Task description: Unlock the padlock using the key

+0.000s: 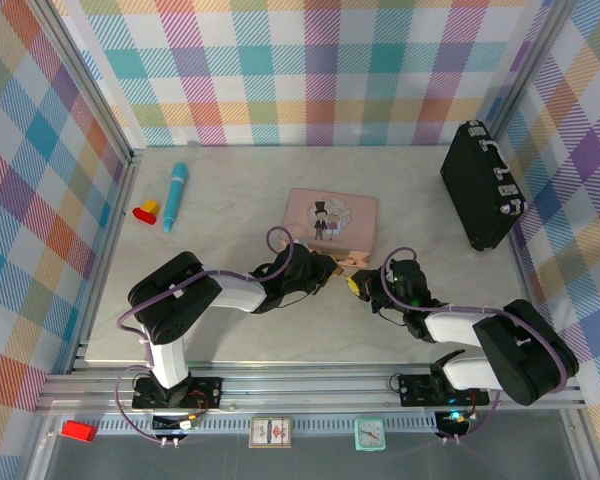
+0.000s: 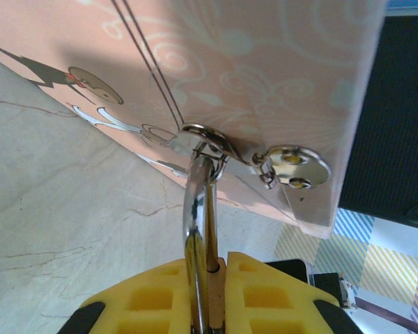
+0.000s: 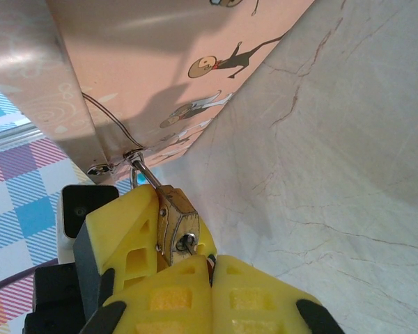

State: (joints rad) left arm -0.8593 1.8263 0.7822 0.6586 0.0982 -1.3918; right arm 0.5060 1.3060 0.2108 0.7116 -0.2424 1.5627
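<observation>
The brass padlock (image 3: 177, 221) hangs by its thin shackle (image 2: 197, 202) from the hasp on the front of the pink tin (image 1: 330, 220). My left gripper (image 2: 216, 268) is shut on the padlock's body, its yellow fingers (image 3: 122, 233) on either side of it. The thin dark key (image 3: 189, 244) sits in the keyhole at the padlock's bottom end. My right gripper (image 3: 211, 264) is shut on the key's head, which is hidden between the pads. From above, the left gripper (image 1: 332, 266) and right gripper (image 1: 360, 283) meet just in front of the tin.
A black case (image 1: 483, 185) lies at the back right. A blue tube (image 1: 174, 196) and yellow-and-red blocks (image 1: 145, 211) lie at the back left. Checked walls enclose the marble tabletop (image 1: 240, 330).
</observation>
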